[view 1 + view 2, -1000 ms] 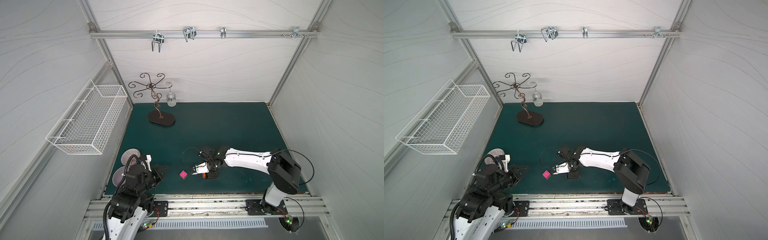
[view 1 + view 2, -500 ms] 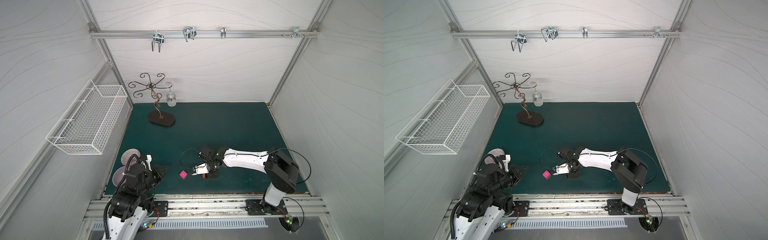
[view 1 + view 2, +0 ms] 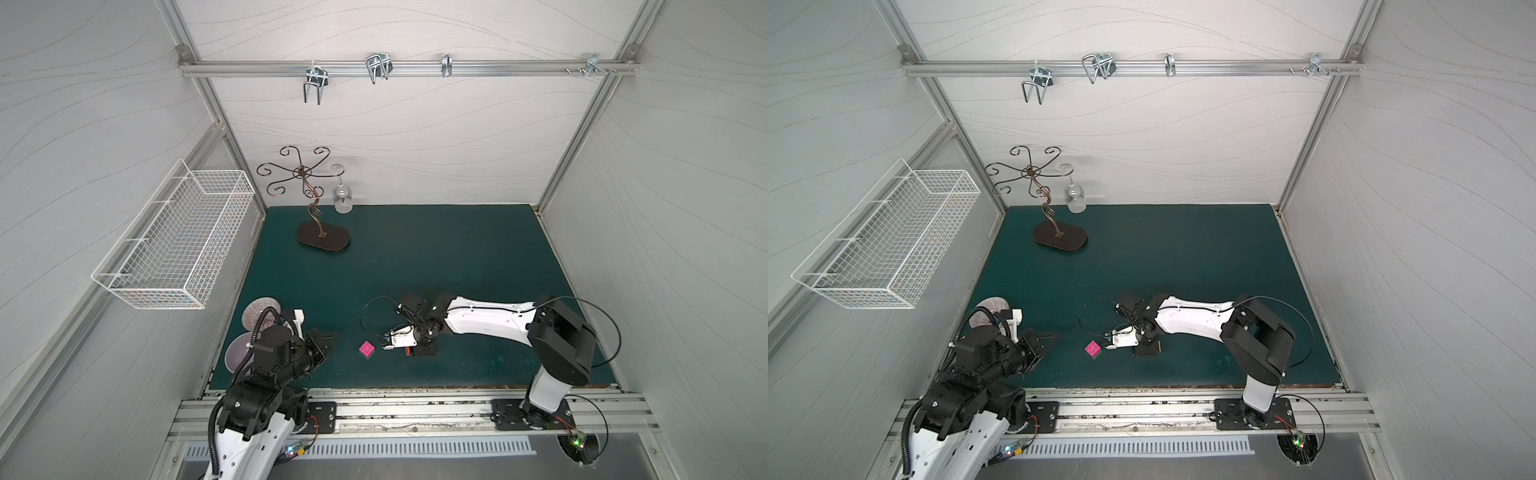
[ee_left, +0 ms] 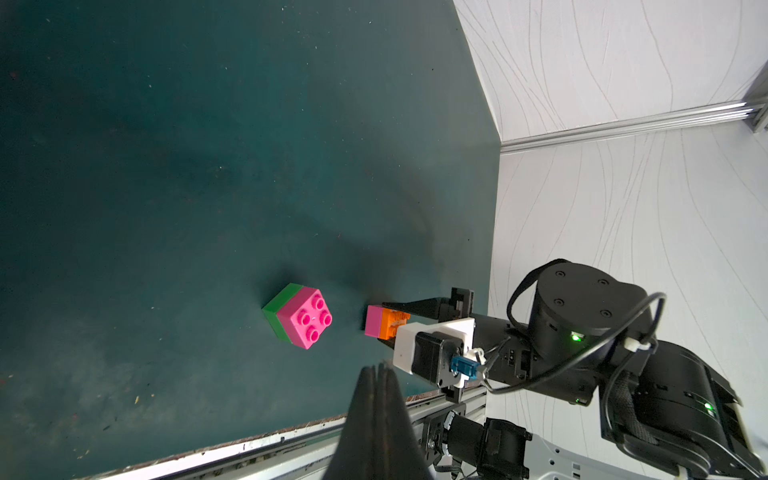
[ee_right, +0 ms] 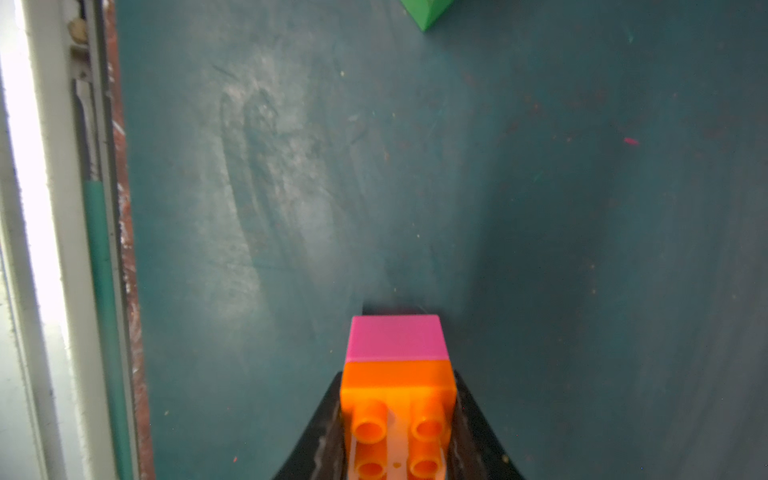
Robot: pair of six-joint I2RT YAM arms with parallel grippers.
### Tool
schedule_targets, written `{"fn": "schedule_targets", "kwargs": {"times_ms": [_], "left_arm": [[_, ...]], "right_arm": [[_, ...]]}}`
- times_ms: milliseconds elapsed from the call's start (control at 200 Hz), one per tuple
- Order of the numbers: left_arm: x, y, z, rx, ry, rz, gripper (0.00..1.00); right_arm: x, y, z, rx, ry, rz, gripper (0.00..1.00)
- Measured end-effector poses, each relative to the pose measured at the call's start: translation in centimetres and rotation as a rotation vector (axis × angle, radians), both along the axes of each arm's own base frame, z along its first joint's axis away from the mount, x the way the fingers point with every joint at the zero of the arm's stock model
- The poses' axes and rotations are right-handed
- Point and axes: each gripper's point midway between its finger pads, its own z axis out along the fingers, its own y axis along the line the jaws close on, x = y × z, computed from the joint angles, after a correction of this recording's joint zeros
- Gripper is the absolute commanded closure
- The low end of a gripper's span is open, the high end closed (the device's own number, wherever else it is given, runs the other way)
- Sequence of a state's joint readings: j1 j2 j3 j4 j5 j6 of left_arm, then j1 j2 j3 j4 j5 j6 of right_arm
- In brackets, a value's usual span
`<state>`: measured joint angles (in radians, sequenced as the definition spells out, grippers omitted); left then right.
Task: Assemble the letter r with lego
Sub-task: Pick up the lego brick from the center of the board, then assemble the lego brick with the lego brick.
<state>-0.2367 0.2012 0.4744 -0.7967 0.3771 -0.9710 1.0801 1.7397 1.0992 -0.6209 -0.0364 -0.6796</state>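
Observation:
The lego shows as two separate pieces on the green mat. A magenta brick on a green brick stands alone, studs up. Just to its right, low over the mat, my right gripper is shut on an orange brick. A second magenta brick is joined to the orange one's far end, pointing toward the stack. The fingers press on both orange sides. My left gripper is shut and empty, left of the stack.
A wire stand with a hanging glass sits at the back left. A wire basket hangs on the left wall. Two round bowls lie by the left arm. The table's front edge is close to both grippers.
The right gripper's jaws have closed in on the orange brick, and the right arm's elbow has shifted slightly left. The left arm and the magenta-green stack have not moved.

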Motion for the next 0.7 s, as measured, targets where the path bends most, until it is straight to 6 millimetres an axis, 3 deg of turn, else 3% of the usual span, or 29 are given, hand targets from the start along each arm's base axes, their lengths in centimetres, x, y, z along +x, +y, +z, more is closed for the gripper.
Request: {"fn": "schedule_targets", "kwargs": {"times_ms": [200,425,555,700], "left_arm": [[0.0,0.0,-0.6,0.004,0.019,-0.001,1.0],[0.0,0.0,-2.5,-0.003,0.078,0.015,1.0],[-0.3,0.1,-5.1,-0.009,0.178,0.04,1.0],[-0.9,0.2,-7.5,-0.009,0.278,0.064,1.0]], "right_arm": [[2.4,2.2,4.1,0.008,-0.047,-0.106,1.0],[4.8,5.4,8.5,-0.037,-0.002,-0.353,1.0],[4.3,5.9,8.7,-0.13,0.083,-0.475,1.0],[1.5,6.0,8.8,-0.222,0.185,-0.584,1.0]]}}
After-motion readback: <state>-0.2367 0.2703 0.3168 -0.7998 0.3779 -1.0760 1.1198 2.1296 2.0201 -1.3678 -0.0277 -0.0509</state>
